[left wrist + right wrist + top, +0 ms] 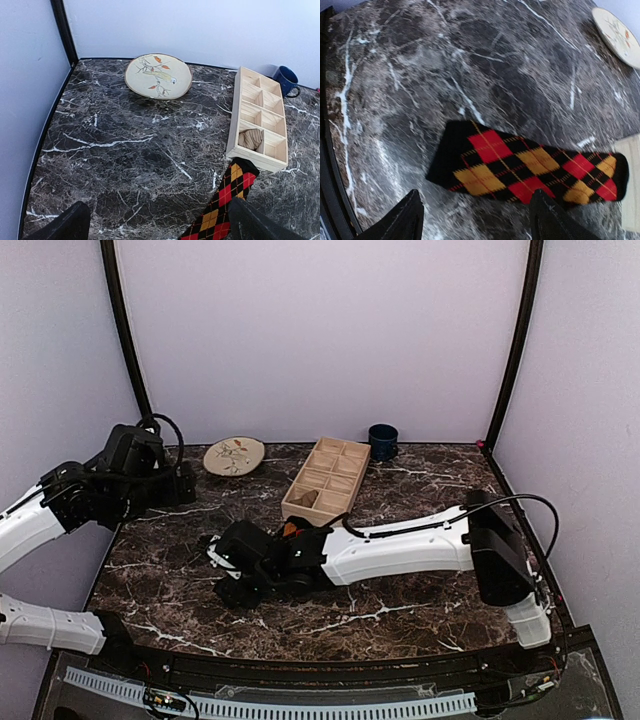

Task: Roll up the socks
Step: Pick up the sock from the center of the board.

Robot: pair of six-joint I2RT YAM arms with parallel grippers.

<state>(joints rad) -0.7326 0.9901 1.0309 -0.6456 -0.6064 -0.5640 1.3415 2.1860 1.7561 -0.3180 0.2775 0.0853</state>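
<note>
On a dark, white-veined marble table (420, 610) under pale lilac walls. Hovering low over the argyle sock (530, 165) with the right gripper (475, 200), jaws parted and clasping nothing. Looking down on that sock just ahead of the fingertips, flat on the marble, with its long axis crosswise to the reach and roughly in line with the gap between the two fingers; one end ahead of the left-hand finger in the wrist view, the other at or just beside the near end of the wooden tray (260, 120). Reaching far across from the right base, forearm stretched leftward over the table, wrist pitched down. Plainly the nearer arm for this sock. Holding the left gripper (160, 220) raised at the left edge, spread wide and empty, aimed toward the plate (158, 76) and tray, well apart from the sock. Finding the tan sock (250, 139) bundled in the tray's near-left compartment. Probably calls for starting the roll at one end, so shifting sideways along the sock or turning the wrist before closing
</note>
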